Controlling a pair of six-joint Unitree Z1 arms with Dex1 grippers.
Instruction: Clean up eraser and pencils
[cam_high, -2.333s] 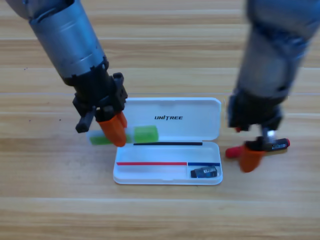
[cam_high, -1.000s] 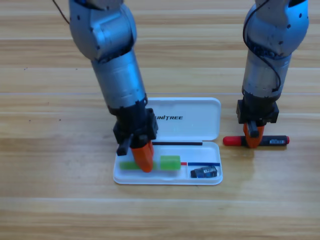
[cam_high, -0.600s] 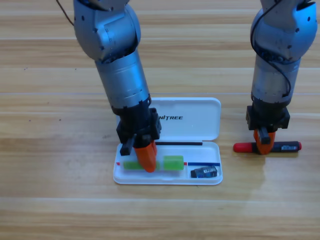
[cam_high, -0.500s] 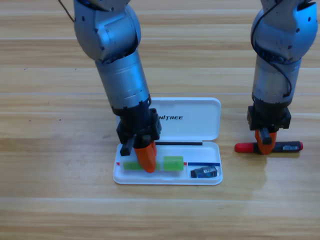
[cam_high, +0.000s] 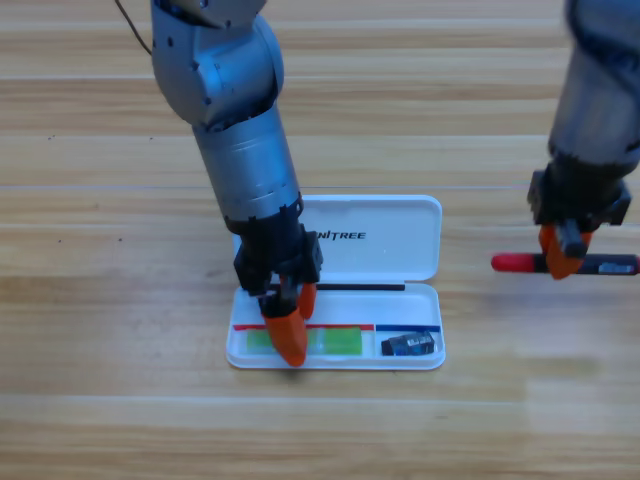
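Observation:
The white case (cam_high: 400, 235) lies open at the middle of the table. The eraser (cam_high: 412, 345) sits in the tray's small right compartment. The light green pencil (cam_high: 335, 342) lies flat along the tray's front channel. My left gripper (cam_high: 297, 318) points down over the pencil's middle, open, with one orange jaw in front of the pencil and one behind it. Far to the right, my right gripper (cam_high: 562, 255) is shut on the black pencil with the red cap (cam_high: 515, 263). This pencil lies crosswise in the jaws, red end pointing left, and its right end reaches the picture's edge.
The left arm's grey body (cam_high: 235, 120) rises over the case's left end and hides part of the lid. Bare wooden table (cam_high: 120, 380) surrounds the case.
The left gripper's jaws have parted and the green pencil now lies flat in the tray. The right gripper has carried the red-capped pencil further right and away from the case.

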